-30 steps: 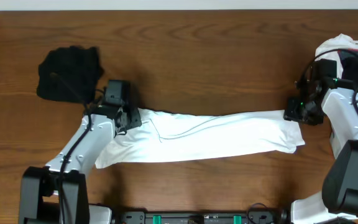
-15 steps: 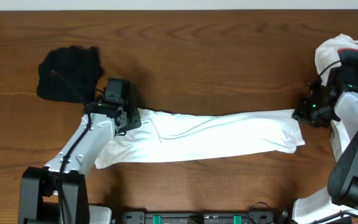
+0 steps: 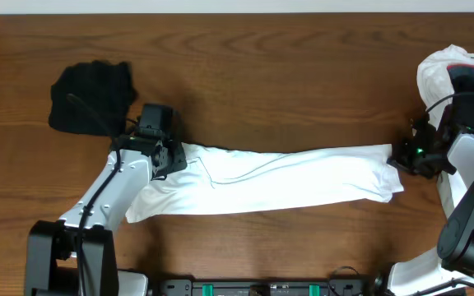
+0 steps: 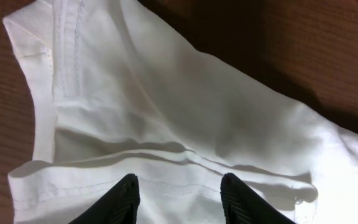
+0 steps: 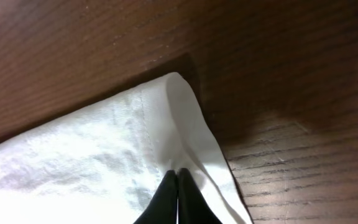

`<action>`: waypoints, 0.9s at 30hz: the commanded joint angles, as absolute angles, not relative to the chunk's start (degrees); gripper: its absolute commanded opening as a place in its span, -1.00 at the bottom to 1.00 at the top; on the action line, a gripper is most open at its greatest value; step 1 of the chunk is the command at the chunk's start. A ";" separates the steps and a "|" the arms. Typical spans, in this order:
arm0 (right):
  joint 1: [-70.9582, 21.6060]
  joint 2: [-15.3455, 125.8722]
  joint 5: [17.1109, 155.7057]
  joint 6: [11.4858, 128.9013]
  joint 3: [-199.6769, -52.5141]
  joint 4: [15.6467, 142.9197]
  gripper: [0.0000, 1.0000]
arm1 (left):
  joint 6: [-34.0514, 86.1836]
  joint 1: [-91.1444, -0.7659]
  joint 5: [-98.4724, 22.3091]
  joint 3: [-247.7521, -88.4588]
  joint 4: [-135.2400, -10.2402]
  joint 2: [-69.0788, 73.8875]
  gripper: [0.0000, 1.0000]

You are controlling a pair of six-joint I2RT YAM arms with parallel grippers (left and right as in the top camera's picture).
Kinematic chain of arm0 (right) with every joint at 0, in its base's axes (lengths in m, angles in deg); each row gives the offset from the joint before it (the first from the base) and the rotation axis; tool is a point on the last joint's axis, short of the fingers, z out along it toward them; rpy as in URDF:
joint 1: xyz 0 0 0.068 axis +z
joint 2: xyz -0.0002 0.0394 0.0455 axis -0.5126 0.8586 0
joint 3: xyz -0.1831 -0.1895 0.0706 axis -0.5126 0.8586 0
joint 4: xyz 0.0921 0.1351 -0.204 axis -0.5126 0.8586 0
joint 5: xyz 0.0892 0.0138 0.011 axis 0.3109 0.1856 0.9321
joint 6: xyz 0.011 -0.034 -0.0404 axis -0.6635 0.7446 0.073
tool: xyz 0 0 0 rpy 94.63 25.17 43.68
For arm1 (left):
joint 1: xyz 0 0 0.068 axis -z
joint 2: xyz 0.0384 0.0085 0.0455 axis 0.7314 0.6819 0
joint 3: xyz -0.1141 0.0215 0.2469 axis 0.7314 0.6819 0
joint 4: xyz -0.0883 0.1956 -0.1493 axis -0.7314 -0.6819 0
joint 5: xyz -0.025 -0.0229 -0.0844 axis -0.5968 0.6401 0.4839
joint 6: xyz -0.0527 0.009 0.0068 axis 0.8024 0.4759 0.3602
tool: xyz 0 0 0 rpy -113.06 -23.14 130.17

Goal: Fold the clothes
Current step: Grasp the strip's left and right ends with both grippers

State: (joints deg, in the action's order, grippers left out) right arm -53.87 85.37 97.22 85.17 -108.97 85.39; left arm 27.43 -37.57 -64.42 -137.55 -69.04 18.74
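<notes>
Right hand closed at corner of white shirt (left hand parted).

A white shirt lies folded into a long, narrow band across the middle of the table, slightly wrinkled, its stitched hems showing at both ends. A black garment sits crumpled beyond its left end. A heap of white and dark clothes lies at the far right edge.
</notes>
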 commanded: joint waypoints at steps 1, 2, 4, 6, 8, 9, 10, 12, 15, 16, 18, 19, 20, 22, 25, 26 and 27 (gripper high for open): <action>-54.30 85.55 100.10 86.54 -108.66 85.04 -0.98 | 26.89 -37.59 -64.70 -138.34 -69.36 19.05 -0.10; -54.30 85.55 101.22 87.22 -108.66 84.89 -0.97 | 26.89 -37.59 -64.73 -138.34 -69.36 19.05 -0.10; -54.30 85.55 103.64 88.40 -108.66 83.97 -0.98 | 26.89 -37.59 -64.73 -138.34 -69.36 19.05 -0.10; -54.30 85.55 105.63 89.56 -108.66 82.33 -0.98 | 26.89 -37.59 -64.70 -138.34 -69.36 19.05 -0.10; -54.30 85.55 105.65 89.54 -108.66 80.76 -0.98 | 26.89 -37.59 -64.73 -138.34 -69.36 19.05 -0.10; -54.30 85.55 105.65 89.54 -108.66 80.28 -0.97 | 26.89 -37.59 -64.73 -138.34 -69.36 19.05 -0.10; -54.30 85.55 105.65 89.54 -108.66 79.88 -0.97 | 26.89 -37.59 -64.73 -138.34 -69.36 19.05 -0.10; -54.30 85.55 105.65 89.60 -108.66 78.90 -0.97 | 26.91 -37.59 -64.73 -138.34 -69.32 19.05 -0.10; -54.30 85.55 105.63 90.89 -108.66 76.82 -0.99 | 26.91 -37.59 -64.73 -138.34 -69.10 19.05 -0.10; -54.28 85.55 105.63 90.87 -108.66 76.06 -0.98 | 26.91 -37.59 -64.73 -138.34 -69.01 19.05 -0.10; -54.26 85.55 105.63 90.87 -108.66 75.36 -0.98 | 26.91 -37.59 -64.73 -138.34 -68.90 19.05 -0.10; -54.24 85.55 105.61 91.11 -108.66 75.19 -0.98 | 26.91 -37.59 -64.73 -138.34 -68.90 19.05 -0.10; -54.22 85.57 105.59 91.53 -108.66 75.16 -0.97 | 26.91 -37.59 -64.73 -138.34 -68.95 19.05 -0.10; -54.13 85.63 105.39 91.70 -108.66 75.16 -0.97 | 26.91 -37.59 -64.73 -138.34 -68.95 19.05 -0.10; -54.13 85.66 105.09 91.70 -108.66 75.78 -0.40 | 26.91 -37.59 -64.73 -138.34 -68.95 19.05 -0.10; -54.13 85.66 104.60 91.68 -108.66 76.17 -0.15 | 26.91 -37.59 -64.73 -138.34 -68.95 19.05 -0.10; -54.15 85.66 103.60 91.70 -108.66 76.71 0.08 | 26.91 -37.59 -64.73 -138.34 -68.95 19.05 -0.09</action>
State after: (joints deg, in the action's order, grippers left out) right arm -53.87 85.37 104.39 90.70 -108.77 76.08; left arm 27.43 -37.57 -64.42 -137.55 -68.88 18.74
